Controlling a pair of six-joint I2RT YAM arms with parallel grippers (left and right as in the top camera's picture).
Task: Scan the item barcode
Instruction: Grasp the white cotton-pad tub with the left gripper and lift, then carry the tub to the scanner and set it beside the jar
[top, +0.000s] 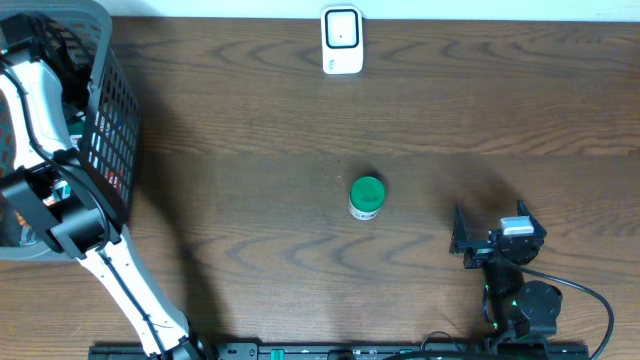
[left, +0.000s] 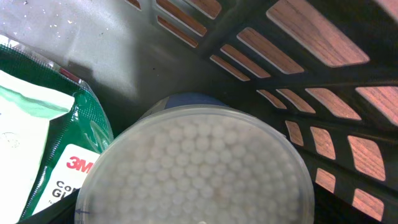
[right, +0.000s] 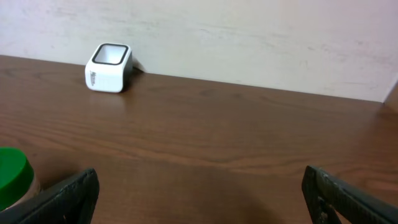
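Observation:
My left arm (top: 48, 203) reaches down into the grey basket (top: 112, 120) at the table's left edge. The left wrist view is filled by a round clear-lidded tub of white cotton swabs (left: 199, 168) lying right under the camera. The fingers show there at both sides of the tub, and they grip it. A white barcode scanner (top: 341, 40) stands at the back centre, also seen in the right wrist view as the scanner (right: 109, 67). My right gripper (top: 468, 240) rests open at the front right, nothing between its fingers (right: 68, 196).
A green-lidded jar (top: 367, 197) stands mid-table, left of the right gripper, its lid (right: 12, 177) at the edge of the right wrist view. Inside the basket a green and white 3M packet (left: 46, 140) lies beside the tub, with the slotted basket wall (left: 298, 81) close behind.

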